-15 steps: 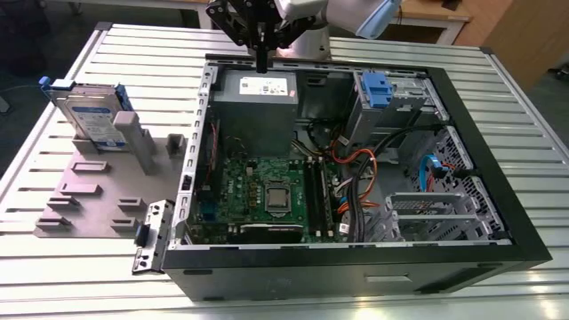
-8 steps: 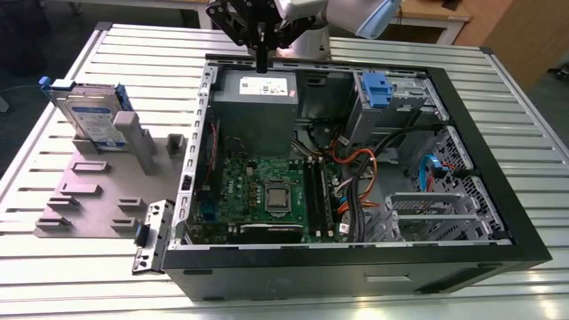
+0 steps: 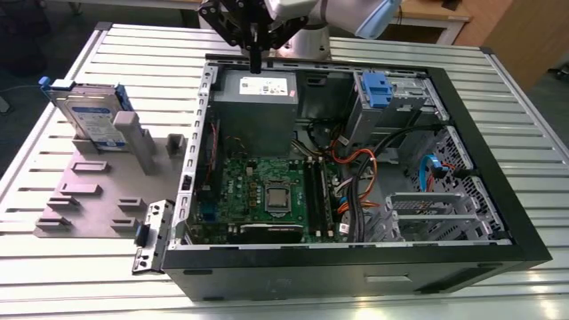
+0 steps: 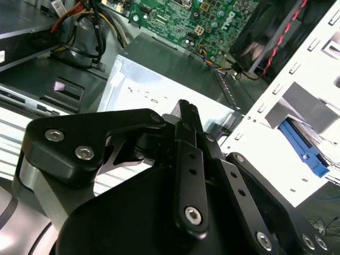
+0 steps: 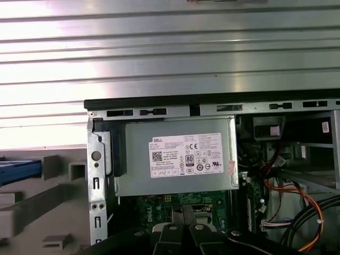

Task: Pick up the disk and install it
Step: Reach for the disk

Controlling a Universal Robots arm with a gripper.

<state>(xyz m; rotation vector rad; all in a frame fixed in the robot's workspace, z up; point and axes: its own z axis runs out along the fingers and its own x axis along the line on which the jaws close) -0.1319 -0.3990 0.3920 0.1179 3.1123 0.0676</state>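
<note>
Exterior view: the tool hangs over the back edge of the open PC case, right above the power-supply box, fingers pinched together and holding nothing. The disk is well apart from it, parked in a grey holder on the table at the exterior view's left. It stands on edge, leaning a little, label facing the camera, blue tab at its upper end. I'd say the long axis runs more up-and-down than flat, but I can't be sure. Second wrist view: same story, fingers closed, nothing between them. First wrist view: the power-supply box sits dead ahead. For the pick, I'd open wide first, pinch across the thin thickness, then lift along the holder's slot.
</note>
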